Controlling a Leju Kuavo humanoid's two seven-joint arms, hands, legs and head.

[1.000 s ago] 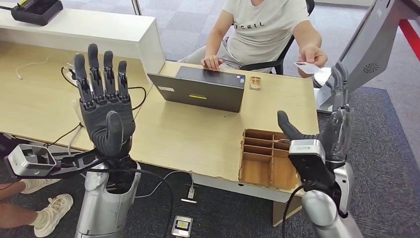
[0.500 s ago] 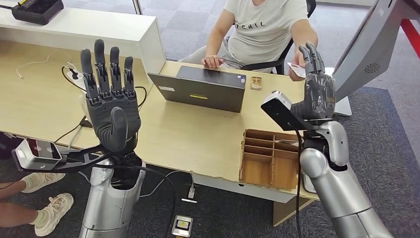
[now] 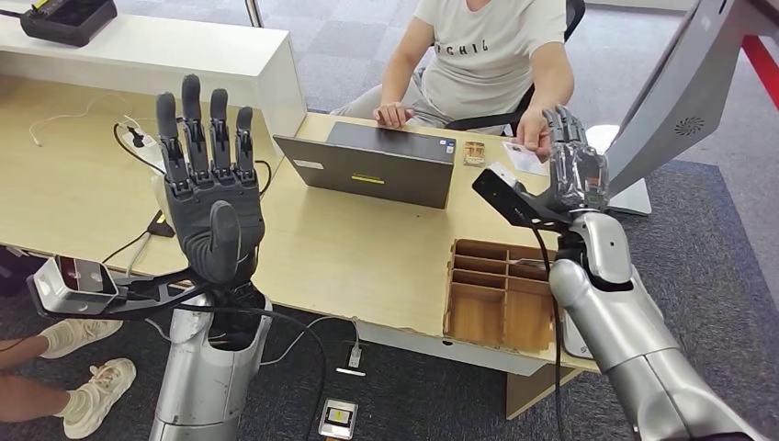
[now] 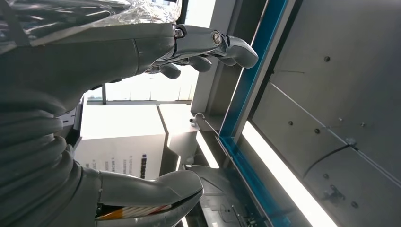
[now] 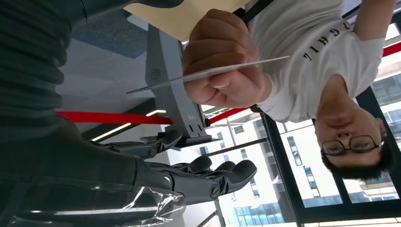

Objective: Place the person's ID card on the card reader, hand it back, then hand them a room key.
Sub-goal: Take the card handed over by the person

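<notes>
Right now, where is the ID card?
In the head view the ID card is at the table's far right, held in the person's hand, just beside the robot's raised right hand and right of the laptop.

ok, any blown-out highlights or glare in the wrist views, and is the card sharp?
Left wrist view: window area behind the left hand is overexposed to white. Right wrist view: sky and windows are bright, but the thin white ID card, seen edge-on in the person's hand, is sharp. Head view: evenly lit, with the card small.
</notes>
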